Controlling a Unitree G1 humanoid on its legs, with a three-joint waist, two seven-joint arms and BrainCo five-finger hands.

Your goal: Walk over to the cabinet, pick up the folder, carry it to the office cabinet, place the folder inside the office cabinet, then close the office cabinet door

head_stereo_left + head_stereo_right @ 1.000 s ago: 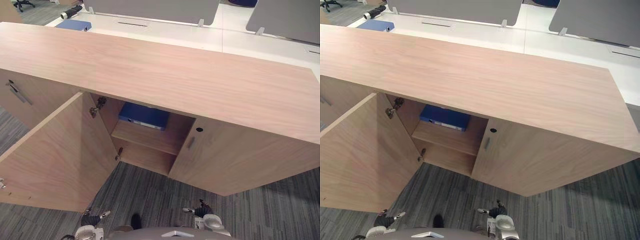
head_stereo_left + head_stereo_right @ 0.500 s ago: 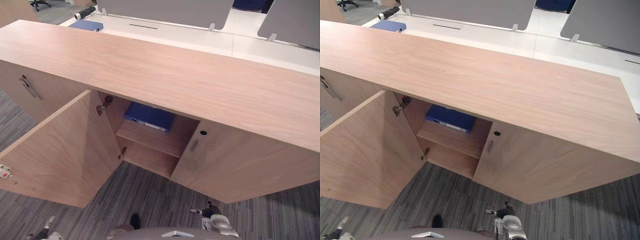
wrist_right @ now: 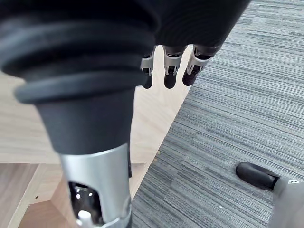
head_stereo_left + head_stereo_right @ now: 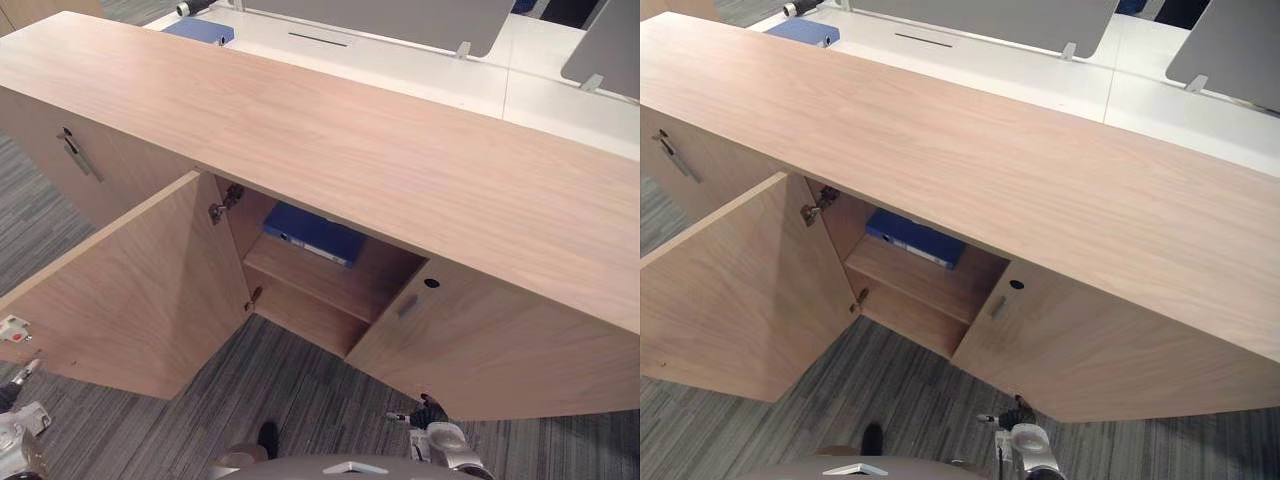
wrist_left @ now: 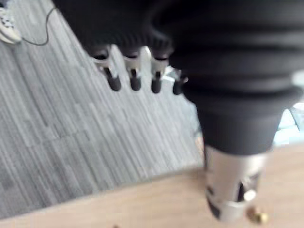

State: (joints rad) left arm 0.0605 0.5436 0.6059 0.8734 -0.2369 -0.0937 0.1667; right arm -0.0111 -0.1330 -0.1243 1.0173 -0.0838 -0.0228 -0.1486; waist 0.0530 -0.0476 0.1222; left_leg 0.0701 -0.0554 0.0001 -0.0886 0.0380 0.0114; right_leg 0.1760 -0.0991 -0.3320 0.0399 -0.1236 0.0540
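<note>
Left eye view: a long wooden office cabinet point(image 4: 350, 140) stands on grey carpet point(image 4: 310, 400). Its left door point(image 4: 130, 280) is swung wide open and the door beside it point(image 4: 500, 350) is closed. The blue folder point(image 4: 318, 236) lies flat on the upper shelf point(image 4: 310, 282) inside, nearer the shelf's left end and back from its front edge. A second blue folder point(image 4: 198, 28) lies on the white worktop point(image 4: 400, 60) behind the cabinet, toward the worktop's left end. The left hand point(image 4: 14, 440) hangs low just beside the open door's outer edge, and the right hand point(image 4: 432, 420) hangs low in front of the closed door

Right eye view: the same scene, with the folder on the shelf under the cabinet's top

Left wrist view: the left hand's fingers point(image 5: 135, 78) hang relaxed and spread, holding nothing, over the carpet, with the wooden door's edge near

Right wrist view: the right hand's fingers point(image 3: 167, 71) hang loose and empty, with pale wood on one side and carpet on the other
</note>
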